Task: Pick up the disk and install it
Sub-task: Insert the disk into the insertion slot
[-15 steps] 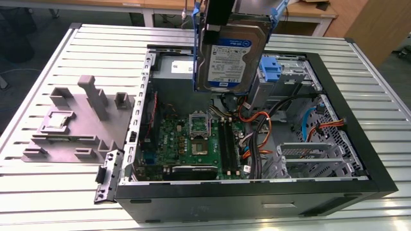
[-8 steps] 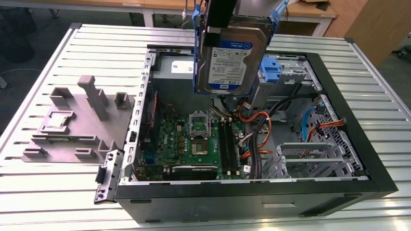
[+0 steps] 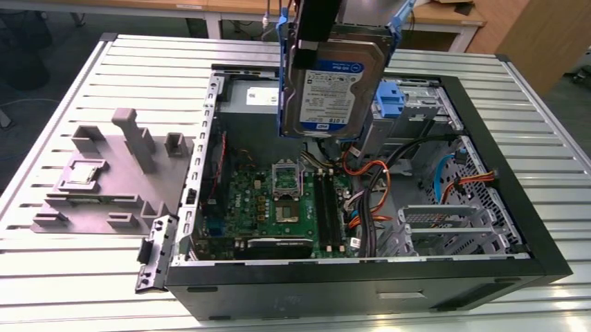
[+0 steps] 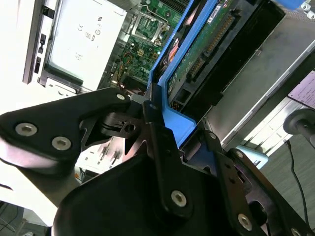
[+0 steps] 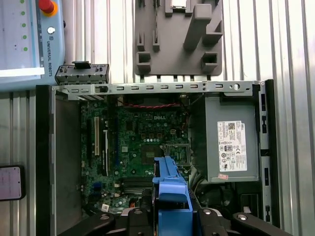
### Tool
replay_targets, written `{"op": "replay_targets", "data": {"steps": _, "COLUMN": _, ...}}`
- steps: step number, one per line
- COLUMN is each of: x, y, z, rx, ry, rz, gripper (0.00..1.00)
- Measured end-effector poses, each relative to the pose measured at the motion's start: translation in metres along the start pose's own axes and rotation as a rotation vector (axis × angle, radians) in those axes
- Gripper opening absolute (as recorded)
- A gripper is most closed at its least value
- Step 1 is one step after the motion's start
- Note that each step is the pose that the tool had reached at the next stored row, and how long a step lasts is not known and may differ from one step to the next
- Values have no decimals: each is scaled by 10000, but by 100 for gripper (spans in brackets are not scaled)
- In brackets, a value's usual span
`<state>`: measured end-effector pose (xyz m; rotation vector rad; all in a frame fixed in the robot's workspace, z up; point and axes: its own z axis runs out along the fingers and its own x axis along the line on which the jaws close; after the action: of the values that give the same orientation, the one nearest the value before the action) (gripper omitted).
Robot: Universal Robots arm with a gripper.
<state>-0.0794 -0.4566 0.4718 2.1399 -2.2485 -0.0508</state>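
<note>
The arm reaches down from above, over the open computer case (image 3: pixel 540 228). Its gripper (image 5: pixel 172 214) is squeezed tight on the disk (image 3: pixel 334 86), holding it by the blue side rails (image 5: pixel 172 189). The disk hangs upright in the air, label facing out, above the green board (image 3: pixel 277 202) inside the case.

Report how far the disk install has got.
Done: the pick-up. The gripper is shut on the disk, holding it by its blue side rail. In hand: the disk hangs on edge in the air above the open computer case. Left: the install; the disk is not yet seated anywhere inside the case.
</note>
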Motion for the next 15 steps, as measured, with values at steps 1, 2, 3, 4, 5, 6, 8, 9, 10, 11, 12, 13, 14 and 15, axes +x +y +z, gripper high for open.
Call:
{"op": "replay_targets", "data": {"steps": 1, "x": 0, "y": -2, "z": 0, "rx": 0, "ry": 1, "rz": 0, "gripper": 36}}
{"op": "replay_targets", "data": {"steps": 2, "x": 0, "y": -10, "z": 0, "rx": 0, "ry": 0, "rz": -2, "gripper": 36}}
{"op": "replay_targets", "data": {"steps": 3, "x": -1, "y": -22, "z": 0, "rx": 1, "ry": 0, "rz": 0, "gripper": 36}}
{"op": "replay_targets", "data": {"steps": 4, "x": -1, "y": -34, "z": -1, "rx": 1, "ry": 0, "rz": 0, "gripper": 36}}
{"op": "replay_targets", "data": {"steps": 5, "x": -2, "y": -45, "z": -1, "rx": 0, "ry": 0, "rz": 0, "gripper": 36}}
{"op": "replay_targets", "data": {"steps": 6, "x": -1, "y": -51, "z": -1, "rx": 0, "ry": 0, "rz": 0, "gripper": 36}}
{"op": "replay_targets", "data": {"steps": 8, "x": 4, "y": -56, "z": 0, "rx": 0, "ry": 1, "rz": 0, "gripper": 36}}
{"op": "replay_targets", "data": {"steps": 9, "x": 10, "y": -56, "z": 1, "rx": 0, "ry": 2, "rz": 0, "gripper": 36}}
{"op": "replay_targets", "data": {"steps": 10, "x": 18, "y": -57, "z": 2, "rx": 0, "ry": 2, "rz": 0, "gripper": 36}}
{"op": "replay_targets", "data": {"steps": 11, "x": 27, "y": -57, "z": 3, "rx": 0, "ry": 3, "rz": 0, "gripper": 36}}
{"op": "replay_targets", "data": {"steps": 12, "x": 38, "y": -58, "z": 4, "rx": 0, "ry": 3, "rz": 0, "gripper": 36}}
{"op": "replay_targets", "data": {"steps": 13, "x": 51, "y": -59, "z": 5, "rx": 0, "ry": 4, "rz": 0, "gripper": 36}}
{"op": "replay_targets", "data": {"steps": 14, "x": 67, "y": -60, "z": 6, "rx": 1, "ry": 4, "rz": 1, "gripper": 36}}
{"op": "replay_targets", "data": {"steps": 15, "x": 84, "y": -61, "z": 8, "rx": 1, "ry": 4, "rz": 0, "gripper": 36}}
